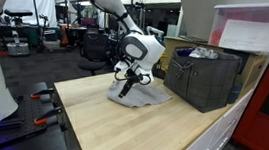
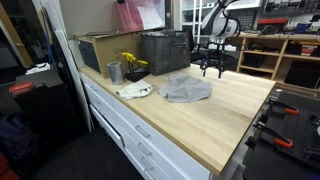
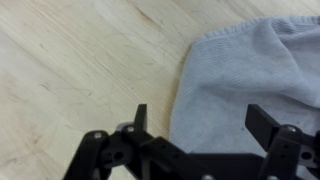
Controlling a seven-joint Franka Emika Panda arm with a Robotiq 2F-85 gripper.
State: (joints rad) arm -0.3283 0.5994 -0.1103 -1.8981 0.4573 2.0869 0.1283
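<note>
The gripper, spread wide and empty, hangs over the grey cloth lying on the wooden table toward 1 o'clock in the wrist view; closing so near its 9 o'clock hem might catch only the edge, which could slip free

Wide-apart jaws just above a grey cloth on the wooden table, dark bag behind.

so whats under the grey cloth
Only the wooden table shows, bare wood up to the edge of the grey cloth. Anything beneath its folds is hidden. The open hand hangs above it.
</note>
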